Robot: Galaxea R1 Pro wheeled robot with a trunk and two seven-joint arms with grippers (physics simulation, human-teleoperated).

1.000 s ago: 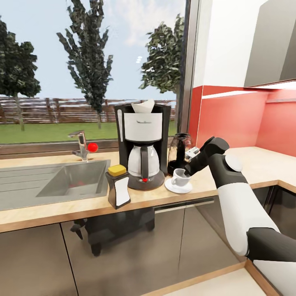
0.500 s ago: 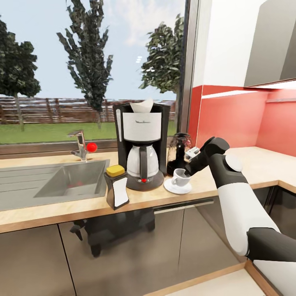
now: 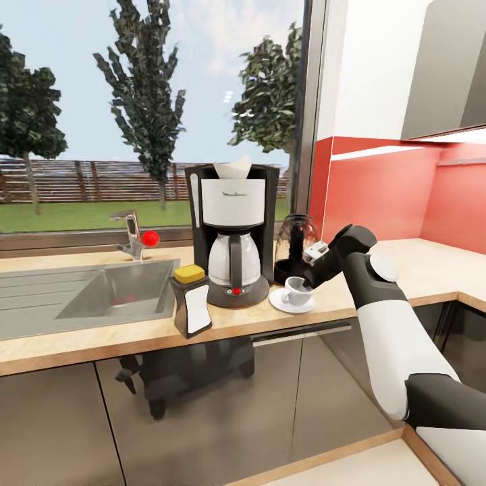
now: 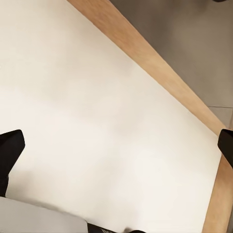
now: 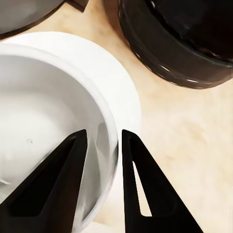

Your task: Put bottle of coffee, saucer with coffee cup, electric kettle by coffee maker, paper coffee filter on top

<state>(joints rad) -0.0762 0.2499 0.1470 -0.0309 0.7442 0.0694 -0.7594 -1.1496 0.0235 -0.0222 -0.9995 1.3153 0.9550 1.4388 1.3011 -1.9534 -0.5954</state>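
Cup (image 3: 294, 290) and saucer (image 3: 291, 302) sit together on the kitchen countertop (image 3: 88, 341), just right of the coffee maker (image 3: 233, 233). The right gripper (image 3: 308, 278) straddles the coffee cup's right rim: in the right wrist view one finger (image 5: 58, 189) is inside the bowl (image 5: 43, 116) and the other outside over the saucer (image 5: 124, 97), the two close on either side of the wall, though whether they actually pinch it I cannot tell. The electric kettle (image 3: 294, 248) stands just behind the cup, near the coffee maker's right side. A paper coffee filter (image 3: 233, 169) rests on top of the machine. The bottle of coffee (image 3: 191, 301) stands at the machine's near left, beside the sink (image 3: 115, 297). The left gripper (image 4: 116, 145) hangs with fingertips spread wide over a pale floor (image 4: 97, 107).
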